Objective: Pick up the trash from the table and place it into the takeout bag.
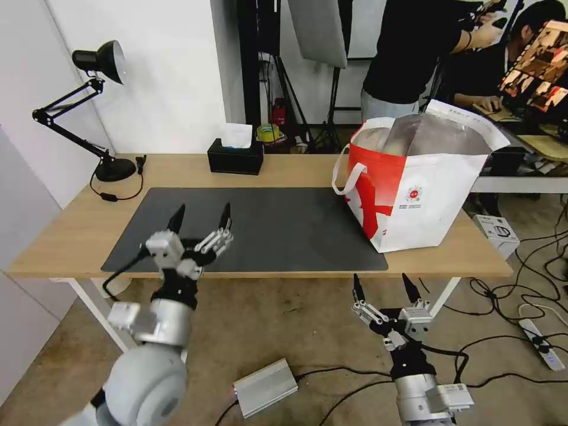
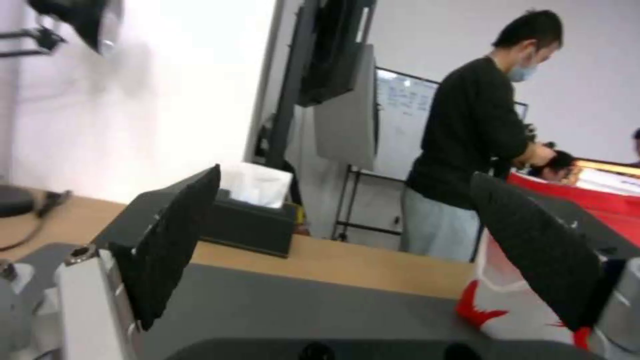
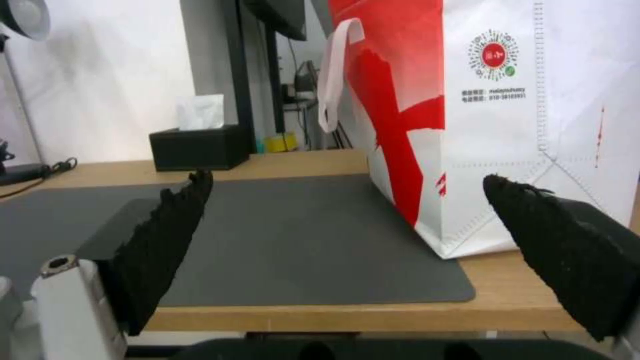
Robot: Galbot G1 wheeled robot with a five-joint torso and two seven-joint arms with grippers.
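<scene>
The takeout bag (image 1: 426,195), white and red with a silver foil lining, stands open on the right end of the table (image 1: 177,171), partly on the dark grey mat (image 1: 284,225). The trash is hidden from view. My left gripper (image 1: 202,208) hovers open and empty over the mat's front left part. My right gripper (image 1: 381,278) hangs open and empty just in front of the table's front edge, below the bag. In the right wrist view the bag (image 3: 520,125) rises close ahead between the open fingers. The left wrist view catches the bag's corner (image 2: 507,300).
A black tissue box (image 1: 235,157) sits at the table's back middle, and a black desk lamp (image 1: 109,168) at the back left. On the floor lie a silver box (image 1: 265,387), cables, a power strip (image 1: 541,343) and a white box (image 1: 496,232). People stand behind the table.
</scene>
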